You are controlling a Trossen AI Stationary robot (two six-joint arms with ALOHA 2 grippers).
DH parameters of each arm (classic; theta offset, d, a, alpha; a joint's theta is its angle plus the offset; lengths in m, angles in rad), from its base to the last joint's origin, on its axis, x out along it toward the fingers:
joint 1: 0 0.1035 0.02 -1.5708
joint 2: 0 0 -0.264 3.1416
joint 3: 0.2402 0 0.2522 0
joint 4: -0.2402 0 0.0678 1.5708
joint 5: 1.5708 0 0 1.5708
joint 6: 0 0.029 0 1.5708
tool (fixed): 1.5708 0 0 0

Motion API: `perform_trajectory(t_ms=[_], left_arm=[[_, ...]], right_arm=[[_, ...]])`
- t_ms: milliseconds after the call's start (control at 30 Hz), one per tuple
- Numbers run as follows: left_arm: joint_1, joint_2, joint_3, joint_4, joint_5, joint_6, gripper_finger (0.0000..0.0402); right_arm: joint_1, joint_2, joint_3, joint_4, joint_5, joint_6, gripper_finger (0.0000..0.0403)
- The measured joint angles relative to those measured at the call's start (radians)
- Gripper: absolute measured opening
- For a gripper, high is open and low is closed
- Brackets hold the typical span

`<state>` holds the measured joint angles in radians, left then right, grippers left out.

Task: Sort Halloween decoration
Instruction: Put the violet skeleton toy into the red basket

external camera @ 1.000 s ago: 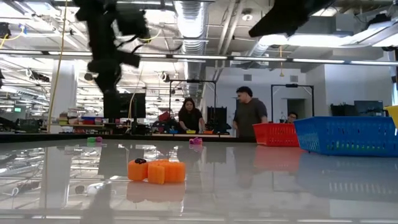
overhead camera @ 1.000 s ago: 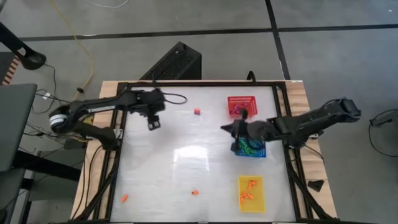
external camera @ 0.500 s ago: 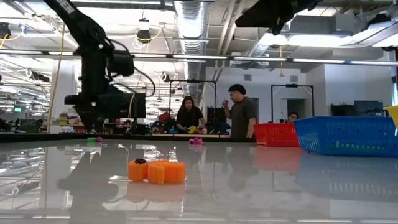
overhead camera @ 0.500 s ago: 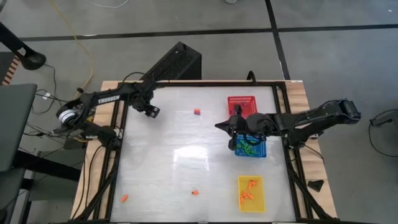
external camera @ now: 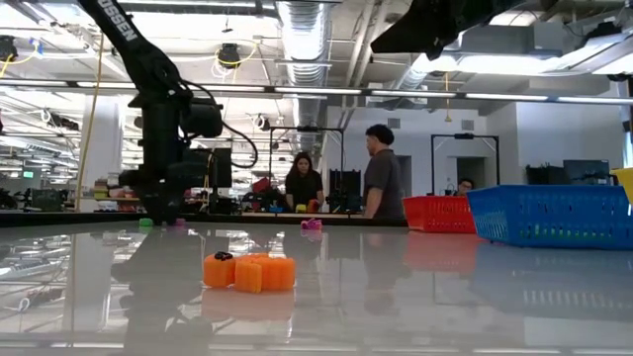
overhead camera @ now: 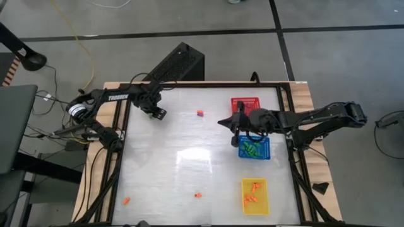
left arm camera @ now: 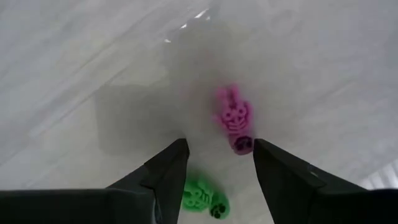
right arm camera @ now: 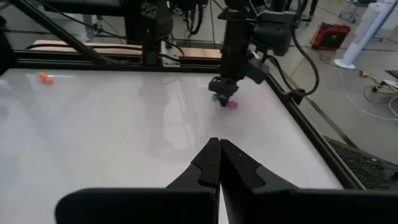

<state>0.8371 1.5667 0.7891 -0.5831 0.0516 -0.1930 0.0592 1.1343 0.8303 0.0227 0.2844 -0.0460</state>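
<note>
Left wrist view shows the left gripper point(left arm camera: 217, 152) open and empty, with a green trinket point(left arm camera: 204, 200) under its fingers and a pink trinket point(left arm camera: 235, 118) just ahead. Both look tiny, light and hard; pinch the middle. The right gripper point(right arm camera: 219, 163) is closed, empty, well apart.
</note>
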Motion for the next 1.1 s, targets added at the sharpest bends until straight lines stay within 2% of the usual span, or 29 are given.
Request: perform_trajectory(t_ms=[300, 533, 800, 1000, 1100], left_arm=[[-0.020, 0.012, 0.033, -0.004, -0.043, 0.000, 0.0145], [-0.041, 0.013, 0.080, 0.001, 0.076, 0.006, 0.0145], [-0.049, 0.012, 0.086, 0.000, -0.002, 0.022, 0.0145], [-0.072, 0.012, 0.086, -0.005, 0.031, 0.101, 0.0145], [-0.097, 0.020, 0.086, -0.007, 0.014, 0.127, 0.0144]], right_arm=[[-0.003, -0.001, 0.000, 0.007, 0.000, 0.000, 0.0032], [-0.002, -0.002, 0.000, 0.003, 0.000, 0.001, 0.0032], [0.006, -0.002, 0.000, -0.017, 0.000, 0.012, 0.0032], [0.006, -0.002, 0.000, -0.016, 0.000, 0.012, 0.0032], [0.006, -0.002, 0.000, -0.016, 0.000, 0.012, 0.0032]])
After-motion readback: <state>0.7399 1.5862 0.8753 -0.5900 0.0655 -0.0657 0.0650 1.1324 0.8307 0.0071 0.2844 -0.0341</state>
